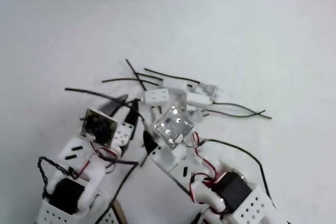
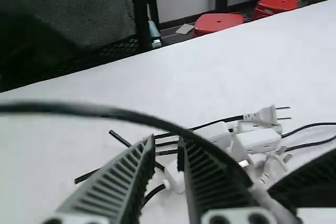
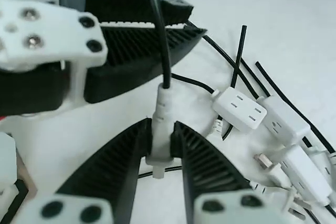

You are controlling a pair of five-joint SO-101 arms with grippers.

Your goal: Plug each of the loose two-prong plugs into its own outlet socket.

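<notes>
The right gripper (image 3: 161, 127) pinches a white two-prong plug (image 3: 163, 103) on its black cord. The insertion step is in hand, and next its prongs need lining up with the white rectangular outlet socket (image 3: 239, 109) just beyond. The left gripper (image 2: 166, 142) holds nothing.

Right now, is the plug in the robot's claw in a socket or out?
Out. The right gripper pinches the white plug apart from the nearest outlet socket, whose slots show empty.

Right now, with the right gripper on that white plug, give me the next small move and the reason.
Probably carry the plug over the nearest socket. The right gripper is shut on the plug, its black cord rising away, and that socket lies close beside with both slots empty and facing up.
</notes>
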